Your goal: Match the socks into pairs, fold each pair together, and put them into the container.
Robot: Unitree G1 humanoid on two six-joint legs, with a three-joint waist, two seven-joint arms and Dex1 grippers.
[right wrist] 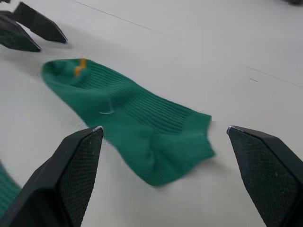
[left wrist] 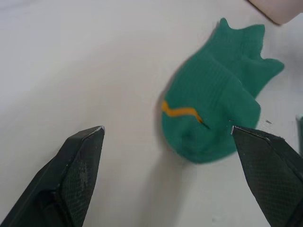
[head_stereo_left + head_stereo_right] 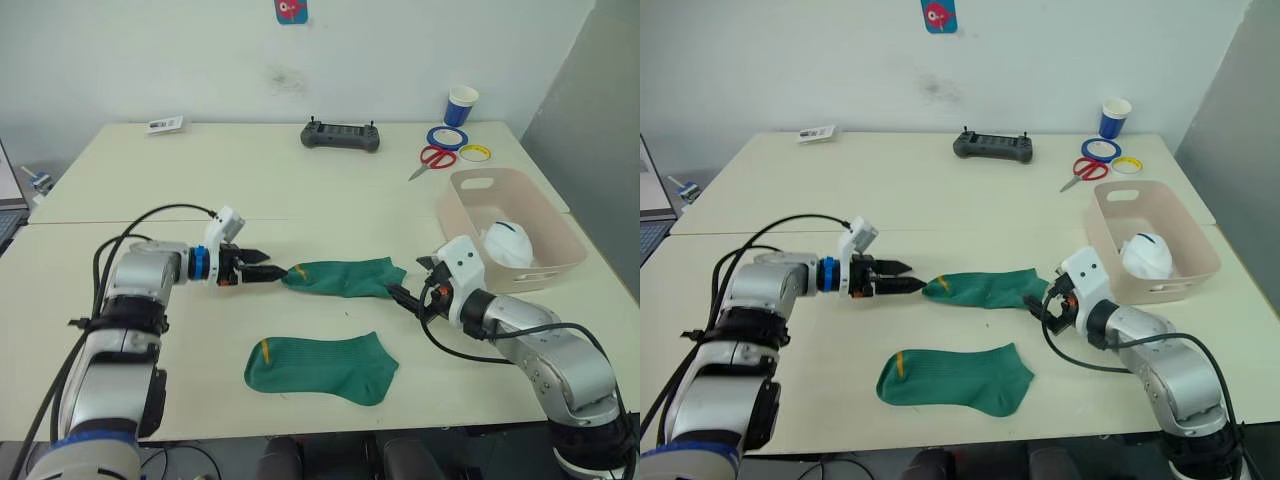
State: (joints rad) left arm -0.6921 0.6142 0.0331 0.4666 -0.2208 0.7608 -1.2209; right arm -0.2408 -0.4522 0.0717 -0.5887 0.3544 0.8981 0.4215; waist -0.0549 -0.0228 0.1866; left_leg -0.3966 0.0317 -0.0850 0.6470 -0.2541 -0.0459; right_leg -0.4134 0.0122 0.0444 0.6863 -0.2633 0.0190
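Two dark green socks lie on the table. One sock (image 3: 345,277) is stretched flat between my grippers, and its end with the yellow mark (image 2: 182,112) points at my left gripper (image 3: 270,271). That gripper is open, its fingertips right at this end. My right gripper (image 3: 405,293) is open at the sock's other end (image 1: 161,142), fingers spread to either side. The second green sock (image 3: 320,367) lies flat nearer to me. The pink-beige container (image 3: 540,275) stands at the right and holds a white face mask (image 3: 508,243).
At the back of the table are a dark controller (image 3: 341,136), red scissors (image 3: 432,160), a blue tape roll (image 3: 445,137), a yellow ring (image 3: 474,153) and a blue-and-white paper cup (image 3: 461,105). A small card (image 3: 164,124) lies at the back left.
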